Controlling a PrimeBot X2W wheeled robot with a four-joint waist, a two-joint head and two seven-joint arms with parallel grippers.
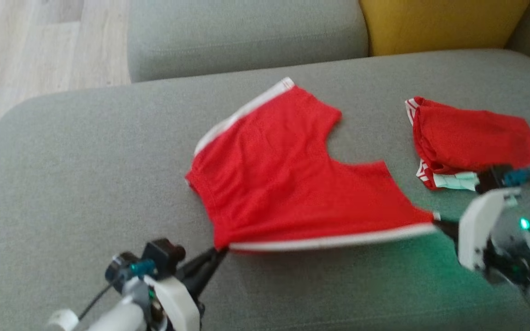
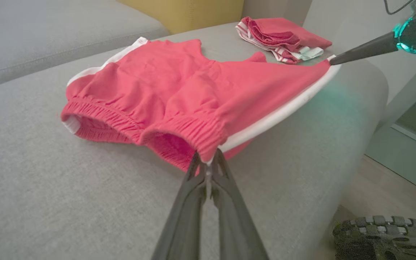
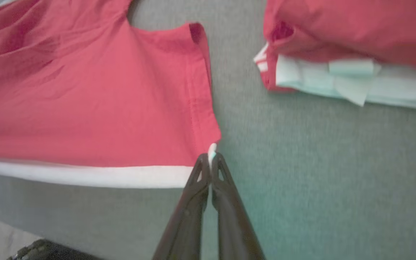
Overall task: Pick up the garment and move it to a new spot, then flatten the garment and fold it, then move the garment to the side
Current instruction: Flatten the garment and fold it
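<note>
Grey fabric sofa seat [image 1: 85, 151]: red white-striped cloth shorts [image 1: 274, 184] lie centrally. Left gripper [image 1: 221, 251] and right gripper [image 1: 435, 222] each pinch one near-edge corner. Fabric judged light, limp; grip hems and corners.

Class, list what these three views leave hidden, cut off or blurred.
Head view: folded red pile, near corner behind right wrist camera.
Right wrist view: that pile, cut by top and right edges.
Left wrist view: dark treaded object, cut by bottom edge.
</note>
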